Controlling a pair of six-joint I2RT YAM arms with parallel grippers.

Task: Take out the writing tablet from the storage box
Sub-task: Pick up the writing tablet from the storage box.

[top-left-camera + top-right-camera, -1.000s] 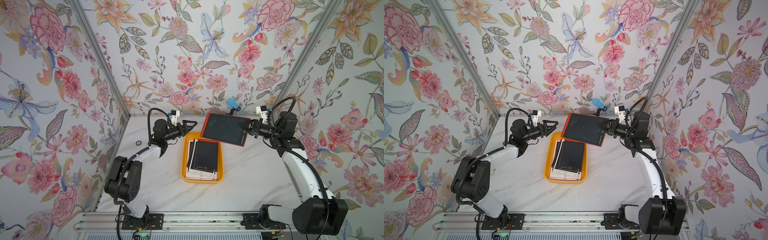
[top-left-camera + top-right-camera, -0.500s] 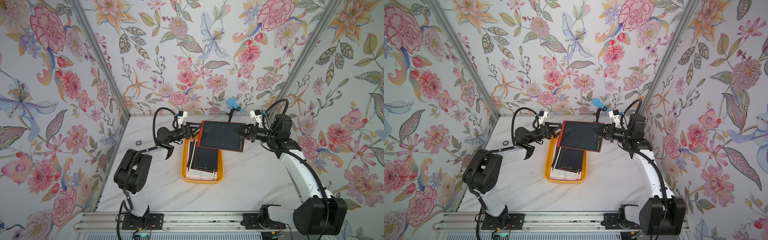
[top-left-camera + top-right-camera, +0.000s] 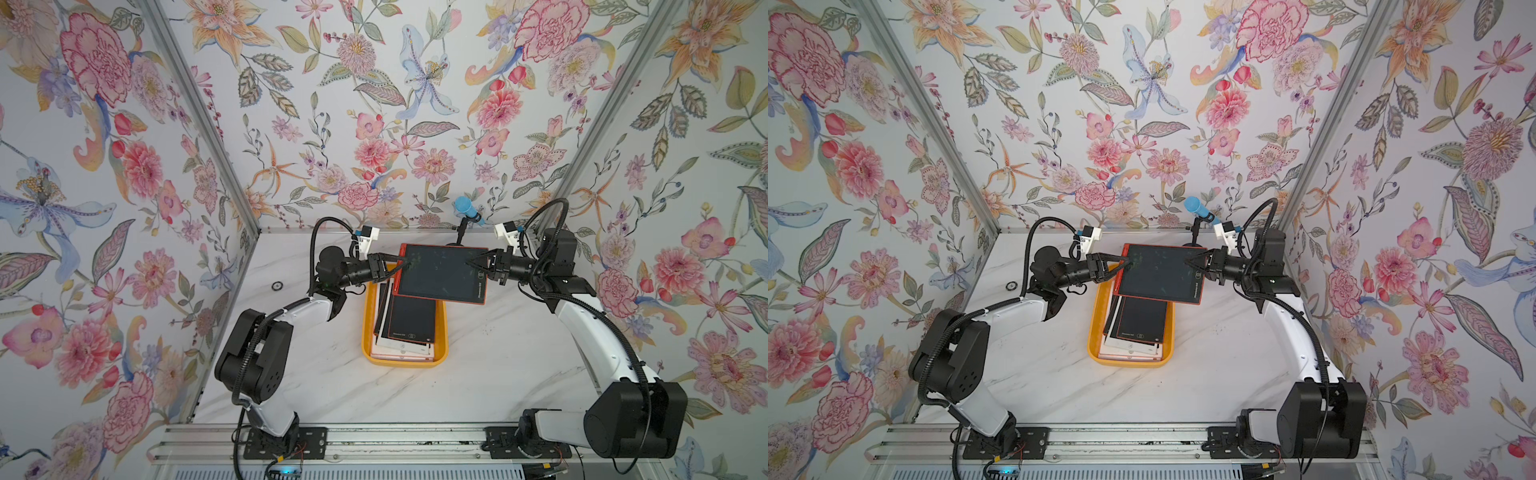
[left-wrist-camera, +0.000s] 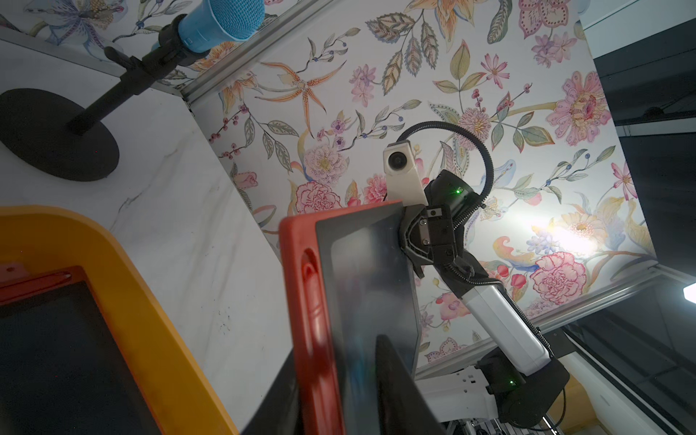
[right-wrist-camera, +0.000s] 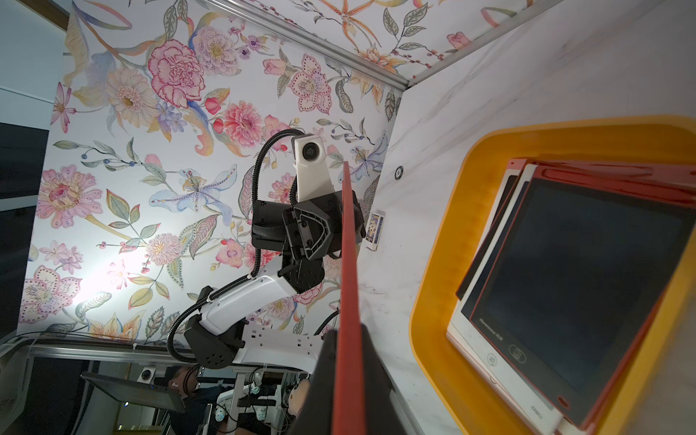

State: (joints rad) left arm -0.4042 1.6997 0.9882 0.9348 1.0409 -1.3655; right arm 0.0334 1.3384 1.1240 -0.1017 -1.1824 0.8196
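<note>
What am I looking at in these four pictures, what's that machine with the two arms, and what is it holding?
This is a robot with two arms bolted to a rail at the edge of a marble table, inside a booth papered with flowers. Two pictures come from two cameras overhead, side by side, and look much alike. The other two come from small cameras on each arm's wrist, which is why they look tilted.

On the table sits a shallow yellow storage box holding a stack of writing tablets. A blue microphone stands at the back.

The right hand is shut on one edge of a red-framed tablet, which is lifted above the box. The left hand has its fingers either side of the opposite edge; whether it grips firmly, I can't tell.
</note>
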